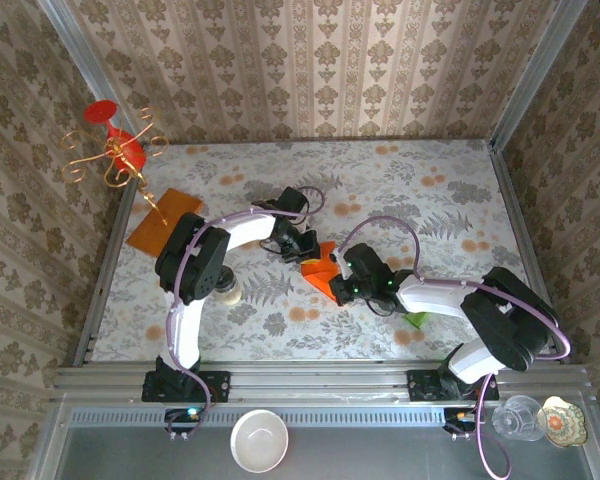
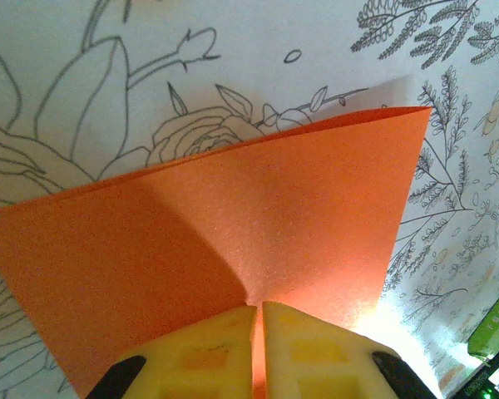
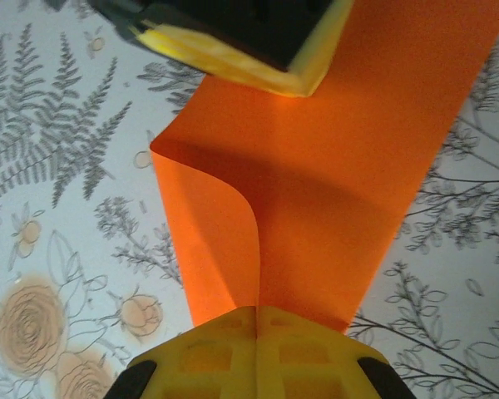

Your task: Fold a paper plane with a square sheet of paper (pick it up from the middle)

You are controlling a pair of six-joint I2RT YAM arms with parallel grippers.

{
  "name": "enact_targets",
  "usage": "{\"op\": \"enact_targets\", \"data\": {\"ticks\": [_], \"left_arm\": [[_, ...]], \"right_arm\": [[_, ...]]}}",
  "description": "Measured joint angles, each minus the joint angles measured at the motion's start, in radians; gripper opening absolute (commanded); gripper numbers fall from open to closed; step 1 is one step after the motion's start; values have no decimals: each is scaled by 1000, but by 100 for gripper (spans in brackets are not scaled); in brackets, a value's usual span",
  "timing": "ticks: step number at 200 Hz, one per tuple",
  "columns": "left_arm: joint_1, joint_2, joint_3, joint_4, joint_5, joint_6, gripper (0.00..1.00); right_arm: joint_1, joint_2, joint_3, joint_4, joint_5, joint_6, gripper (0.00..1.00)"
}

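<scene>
Top external: both arms are reaching in over the flowered table and meeting near its middle. The left gripper and the right gripper are sitting on opposite sides of the square sheet of paper, which is showing as a small bright orange patch between them, close to the tabletop. A duller amber sheet is lying flat at the far left, beside a gold wire stand with red pieces on it. A green scrap is lying by the right forearm. A white bowl and a clear glass are standing on the near ledge. Left wrist: the yellow pads are pressing together on the near edge of the sheet, a thin orange sliver showing in the seam between them; the paper is spreading away from the grip with a soft bend running up from it. Right wrist: the yellow pads are likewise closing tight on the sheet's near edge, pinching it. The left flap is curling over on itself there, and the paper is stretching up to the other gripper's yellow finger at the top.
</scene>
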Motion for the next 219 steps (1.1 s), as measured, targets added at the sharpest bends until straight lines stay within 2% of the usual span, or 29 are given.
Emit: {"op": "enact_targets", "data": {"ticks": [42,122,219], "left_arm": [[0,0,0,0,0,0,12],[10,-32,0,19,-12,-9,16],[16,20,30,12,-15,-8,13]], "right_arm": [[-5,0,5,-11,50,21,0],[-5,13,5,-23,63,28,0],[-5,19,5,-23,63,44,0]]}}
